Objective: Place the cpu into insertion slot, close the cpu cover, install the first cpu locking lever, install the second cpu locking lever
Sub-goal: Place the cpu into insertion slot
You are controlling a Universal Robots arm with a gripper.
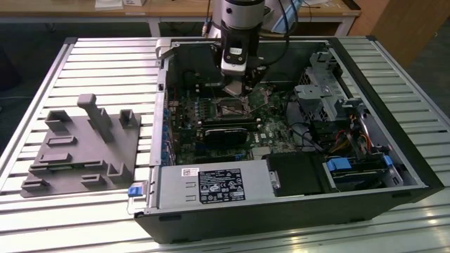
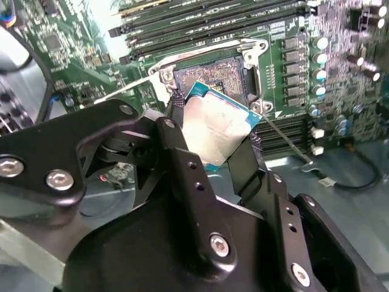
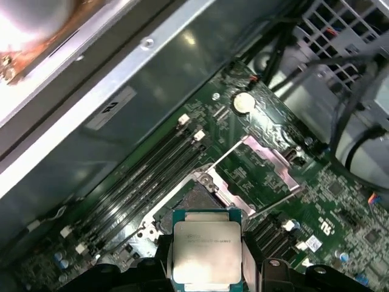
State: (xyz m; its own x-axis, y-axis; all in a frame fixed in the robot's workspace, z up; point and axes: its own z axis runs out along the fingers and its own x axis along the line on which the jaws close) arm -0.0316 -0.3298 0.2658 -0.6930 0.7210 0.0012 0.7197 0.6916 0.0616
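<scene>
Right now the gripper (image 1: 239,90) hangs inside the open computer case (image 1: 281,224), low over the green motherboard (image 1: 271,132), and its black fingers (image 2: 182,161) are pinching the cpu (image 2: 216,129) by two opposite edges, silvery top facing the cameras. In the first wrist view the cpu (image 3: 205,252) sits between the finger pads, just beside the insertion slot (image 3: 189,199) and not seated in it. The slot (image 2: 211,73) lies bare, its dark pin field framed by a metal rim. The cpu cover (image 3: 267,161) is swung open, tilted up on the right side of the slot in the exterior view. A thin wire locking lever (image 2: 284,143) juts out free from a corner of the socket. Over on the exterior view's left, a grey fixture block (image 1: 81,142) rests on the slatted table (image 1: 105,58).
</scene>
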